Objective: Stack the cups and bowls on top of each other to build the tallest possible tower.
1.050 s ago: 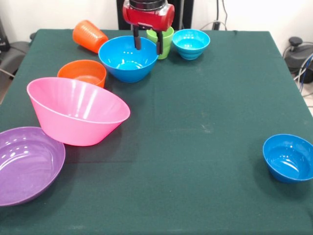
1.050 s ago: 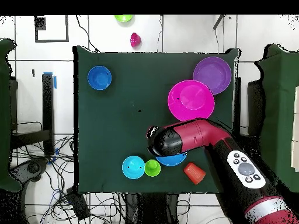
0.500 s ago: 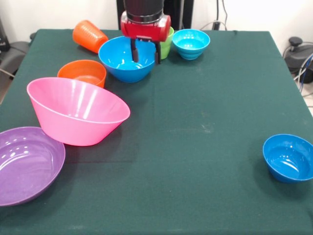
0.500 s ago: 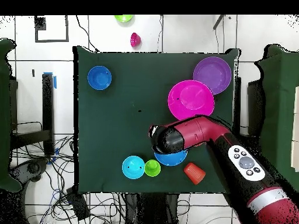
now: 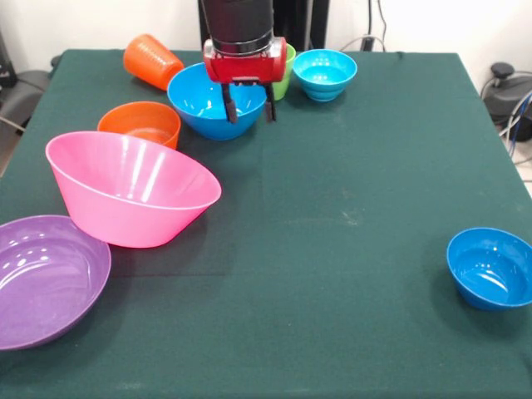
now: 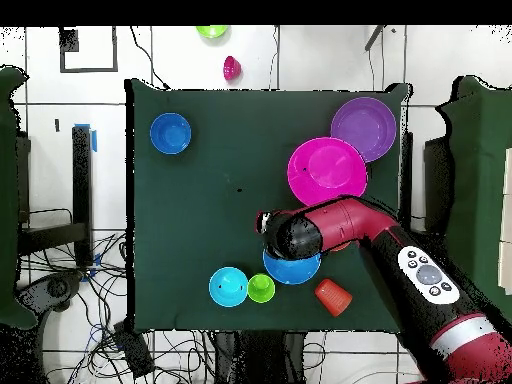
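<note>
Front view: we saw end effector (image 5: 249, 104) w/ fingers spread, just outside near rim of medium blue bowl (image 5: 204, 100); no tower yet, cups & bowls scattered on table (image 5: 349, 216).

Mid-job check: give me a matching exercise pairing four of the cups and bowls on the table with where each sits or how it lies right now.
Things:
1. orange ribbed cup
2. lime green cup
3. small dark blue bowl
4. medium blue bowl

States:
A. alone, far from the other pieces
B. lying tipped on its side
C. under the open gripper, both fingers outside its rim
D. upright between two blue bowls, partly hidden by the gripper

Pairs: 1-B, 2-D, 3-A, 4-C
</note>
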